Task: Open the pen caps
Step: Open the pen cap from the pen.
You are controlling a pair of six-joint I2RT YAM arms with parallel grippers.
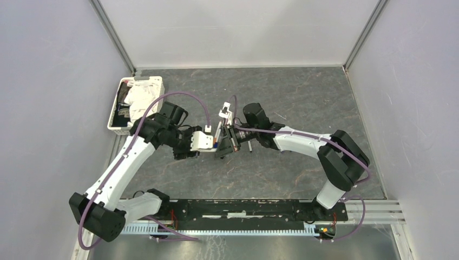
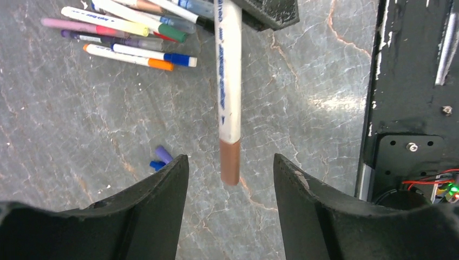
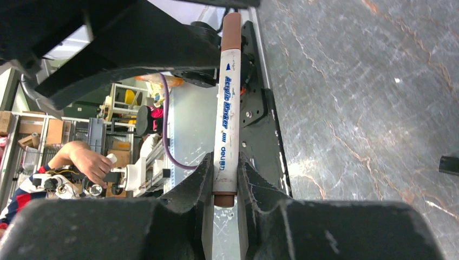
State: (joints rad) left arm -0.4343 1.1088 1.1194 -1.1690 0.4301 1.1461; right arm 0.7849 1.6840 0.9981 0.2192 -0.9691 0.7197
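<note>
My right gripper (image 3: pixel 224 162) is shut on the lower end of a white pen barrel (image 3: pixel 226 108). A brown pen cap (image 3: pixel 231 32) sits on the barrel's far end. In the left wrist view that same brown cap (image 2: pixel 229 161) hangs between the tips of my left gripper (image 2: pixel 230 160). The left jaws stand open on either side of it and touch nothing. Two loose pen caps, one purple (image 2: pixel 164 153) and one blue (image 2: pixel 157 164), lie on the table beside the left finger. From above, both grippers (image 1: pixel 211 143) (image 1: pixel 224 142) meet at the table's middle.
A pile of several capped pens (image 2: pixel 130 32) lies on the grey marbled table. A white basket (image 1: pixel 116 108) holding white cloth stands at the back left. The black base rail (image 2: pixel 400 81) runs along the near edge.
</note>
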